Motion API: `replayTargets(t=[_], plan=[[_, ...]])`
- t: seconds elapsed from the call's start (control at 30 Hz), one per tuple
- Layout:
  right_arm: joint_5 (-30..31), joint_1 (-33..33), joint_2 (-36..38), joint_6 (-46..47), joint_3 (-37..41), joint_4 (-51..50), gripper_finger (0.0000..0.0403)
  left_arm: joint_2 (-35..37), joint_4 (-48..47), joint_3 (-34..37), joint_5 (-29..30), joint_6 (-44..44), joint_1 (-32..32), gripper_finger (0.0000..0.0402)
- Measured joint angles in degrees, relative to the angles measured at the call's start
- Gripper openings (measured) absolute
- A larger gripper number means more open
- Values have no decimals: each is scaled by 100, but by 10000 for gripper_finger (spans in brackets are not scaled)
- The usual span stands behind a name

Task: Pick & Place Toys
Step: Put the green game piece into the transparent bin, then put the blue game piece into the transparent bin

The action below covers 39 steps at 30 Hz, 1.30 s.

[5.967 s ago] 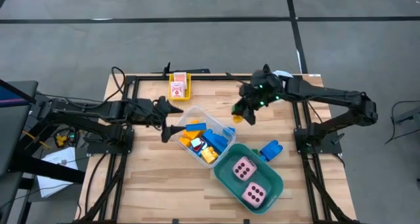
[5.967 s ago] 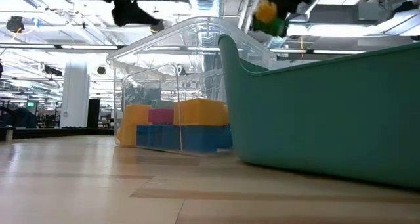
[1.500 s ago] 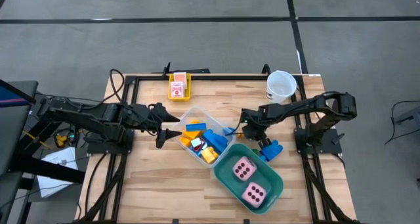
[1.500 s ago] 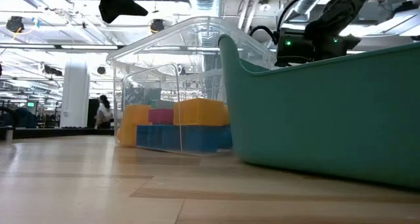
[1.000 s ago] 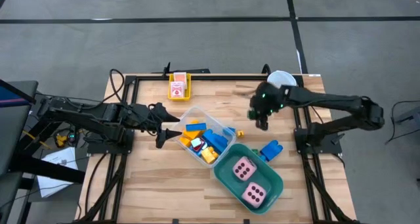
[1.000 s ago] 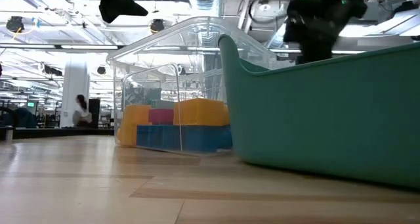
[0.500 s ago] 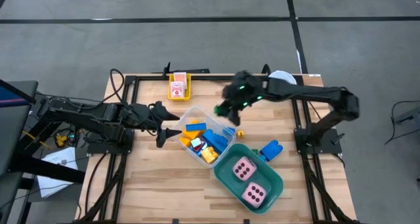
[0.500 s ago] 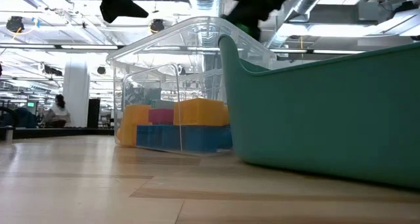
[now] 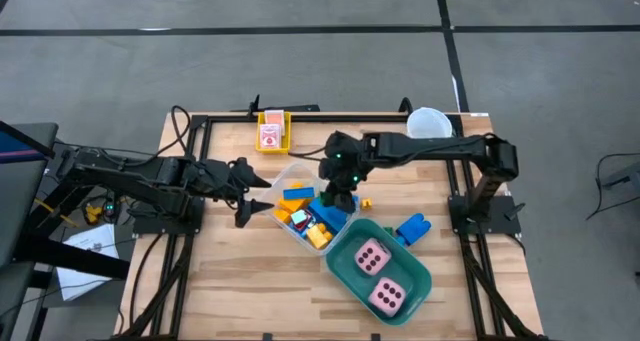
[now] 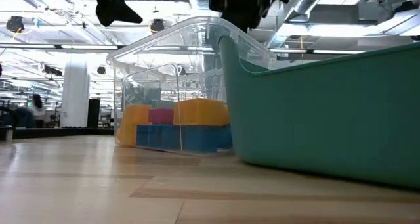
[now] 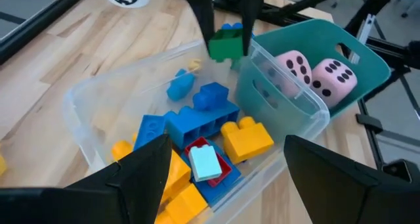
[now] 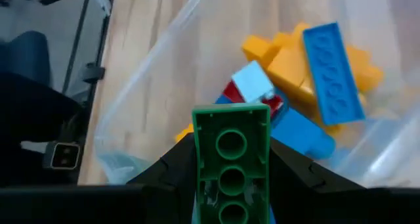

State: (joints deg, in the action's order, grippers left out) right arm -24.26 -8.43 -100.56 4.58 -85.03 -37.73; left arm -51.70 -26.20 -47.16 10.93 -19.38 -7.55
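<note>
green brick [image 12: 231, 159]: you have it clamped between the fingers of the right gripper [image 11: 226, 28], hanging just above the clear bin [image 9: 283, 171] at the end nearest the teal tub [image 9: 412, 281]; its hollow underside with round sockets faces your right wrist camera. right gripper: jaws closed onto the brick's two sides, arm reaching across from the table's right edge. bin contents, seen from your left wrist camera: blue bricks [image 11: 199, 117], a yellow brick [image 11: 247, 138], orange bricks [image 11: 172, 178], one red brick [image 11: 209, 159] with a pale blue piece on top of it. teal tub: touching the bin's end, holding two pink dice [image 9: 379, 275] with dark dots. loose items on the table [image 9: 230, 271]: one blue brick [image 9: 411, 228] just beside the tub on the right arm's side, one small yellow piece [image 9: 365, 202] near the bin's corner. yellow tray [image 9: 272, 132] with pink-white cards at the far edge, well apart from the bin. white cup [image 9: 428, 123] at the far right corner. left gripper [image 9: 258, 196]: you have it hovering beside the bin's left end, jaws spread wide, nothing held.
</note>
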Motion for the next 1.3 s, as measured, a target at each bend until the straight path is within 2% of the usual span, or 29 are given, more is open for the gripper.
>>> replayTargets(t=[0.63,0.7,0.87,0.97,1.13,1.3], plan=[[28,21,12,153,3,50,130,1,7,0,-36,261,0,290],[13,23,12,150,3,58,158,1,7,0,-34,261,0,290],[15,12,12,151,3,50,292,2,7,0,-34,261,0,290],[16,-4,12,214,3,46,335,2,7,0,-34,263,0,290],[34,-317,416,302,6,-181,345,2,7,0,-21,264,0,290],[658,-924,1160,88,0,-971,329,91,-12,0,206,269,0,290]])
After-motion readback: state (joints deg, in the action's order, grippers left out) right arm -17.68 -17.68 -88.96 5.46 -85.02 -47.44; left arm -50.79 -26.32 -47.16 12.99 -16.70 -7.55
